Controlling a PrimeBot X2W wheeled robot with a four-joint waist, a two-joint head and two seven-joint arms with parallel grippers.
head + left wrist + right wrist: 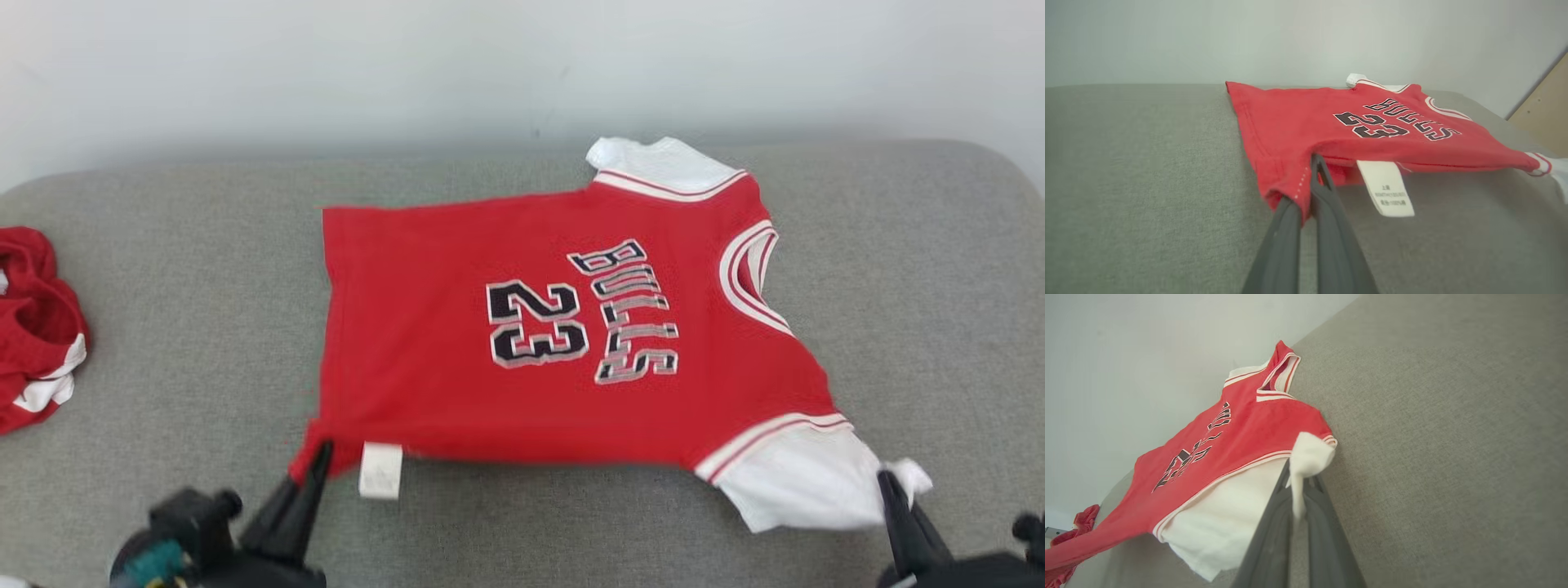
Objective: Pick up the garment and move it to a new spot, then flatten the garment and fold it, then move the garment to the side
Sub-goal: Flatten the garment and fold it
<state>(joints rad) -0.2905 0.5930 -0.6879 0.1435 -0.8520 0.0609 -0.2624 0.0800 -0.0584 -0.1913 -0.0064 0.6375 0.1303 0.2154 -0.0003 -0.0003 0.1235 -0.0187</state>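
Pinching the jersey point(506, 327) by its near edge, both grippers work at the cushion's point(163, 343) front. The left gripper point(320, 457) is clamped on the red hem corner, just beside the white label point(380, 471) that hangs from that edge. The left wrist view shows cloth caught between its fingers point(1331, 228). The right gripper point(888, 483) is clamped on the tip of the near white sleeve point(804, 482), and in its wrist view a wisp of white pokes past the jaws. Between the two grips the near edge is pulled taut and lifted off the cushion. The far half seems to rest on the cushion, reaching toward its back edge under the wall point(490, 65).

The jersey lies over the cushion's middle, print up, spread in one layer. Its long axis runs along the cushion's length, with the hem toward the cushion's left end and the neck point(729, 282) toward its right end, so the print reads sideways. A second red garment point(37, 327) sits bunched at the cushion's left end, well apart.

By my reading the pick-up is done and this is the spreading step, with the jersey nearly flat. No fold is made yet, and the move aside is also left.
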